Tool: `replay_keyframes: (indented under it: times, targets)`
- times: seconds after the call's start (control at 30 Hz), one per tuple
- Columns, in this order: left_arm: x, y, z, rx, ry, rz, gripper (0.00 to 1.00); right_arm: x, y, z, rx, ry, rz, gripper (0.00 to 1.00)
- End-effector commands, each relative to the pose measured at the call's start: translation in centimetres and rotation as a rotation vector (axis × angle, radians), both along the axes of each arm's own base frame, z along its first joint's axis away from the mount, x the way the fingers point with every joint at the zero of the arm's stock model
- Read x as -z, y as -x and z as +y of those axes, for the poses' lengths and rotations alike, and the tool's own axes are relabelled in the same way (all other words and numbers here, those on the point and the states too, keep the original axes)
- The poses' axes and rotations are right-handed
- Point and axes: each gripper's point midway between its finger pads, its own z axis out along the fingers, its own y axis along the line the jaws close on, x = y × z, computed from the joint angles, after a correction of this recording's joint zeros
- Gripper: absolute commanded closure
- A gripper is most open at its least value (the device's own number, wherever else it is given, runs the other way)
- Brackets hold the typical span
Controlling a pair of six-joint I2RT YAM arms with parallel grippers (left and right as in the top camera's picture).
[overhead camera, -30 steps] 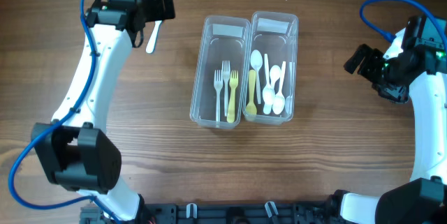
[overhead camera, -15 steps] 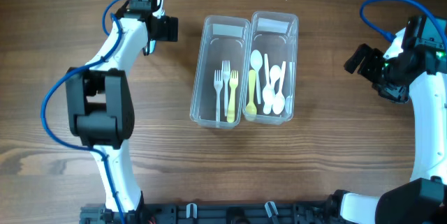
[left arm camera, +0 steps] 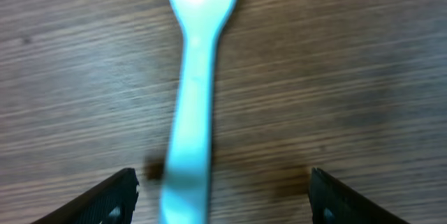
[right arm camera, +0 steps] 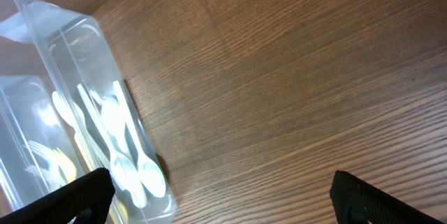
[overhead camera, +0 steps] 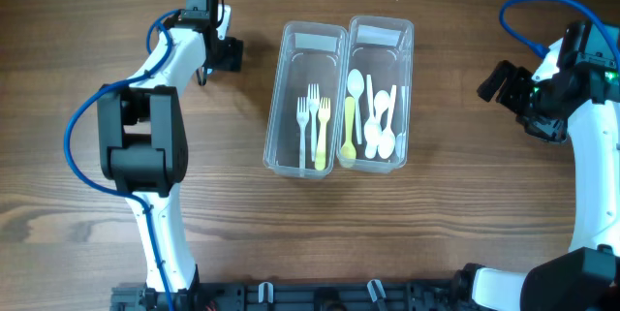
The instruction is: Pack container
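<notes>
A white plastic utensil (left arm camera: 197, 91) lies on the wooden table; it is blurred, so I cannot tell whether it is a fork or a spoon. My left gripper (left arm camera: 223, 206) is open and low over it, with its handle between the fingertips and nearer the left one. In the overhead view my left gripper (overhead camera: 225, 54) is left of the containers and hides the utensil. The left clear container (overhead camera: 305, 49) holds forks (overhead camera: 313, 117). The right clear container (overhead camera: 380, 35) holds spoons (overhead camera: 373, 117). My right gripper (overhead camera: 504, 83) is open and empty, right of the containers.
The two containers stand side by side at the table's middle. In the right wrist view the spoon container (right arm camera: 105, 63) lies to the left of my right gripper (right arm camera: 223, 203), with bare wood under the jaws.
My left arm has swung its elbow in and lowered the gripper over the white utensil, which now sits between the open fingers. The right arm has not moved.
</notes>
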Motion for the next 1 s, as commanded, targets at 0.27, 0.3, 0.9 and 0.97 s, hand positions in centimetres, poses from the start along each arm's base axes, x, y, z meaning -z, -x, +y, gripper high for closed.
replay_keyframes:
  times: [0.27,0.3,0.9,0.97]
  targets:
    - [2.4,3.5,0.9,-0.055,0.02,0.16,0.43,0.4,0.2,0.3,-0.016,-0.013,0.019,0.0]
    - [2.5,3.7,0.9,-0.054,0.029,0.17,0.47,0.4,0.2,0.3,-0.017,-0.013,0.019,0.0]
    - [2.7,4.7,1.8,-0.07,0.055,0.212,0.55,0.6,0.8,0.5,-0.017,-0.019,0.044,0.0]
    - [2.6,4.2,1.8,-0.069,0.06,0.194,0.51,0.6,0.9,0.5,-0.018,-0.021,0.049,0.0]
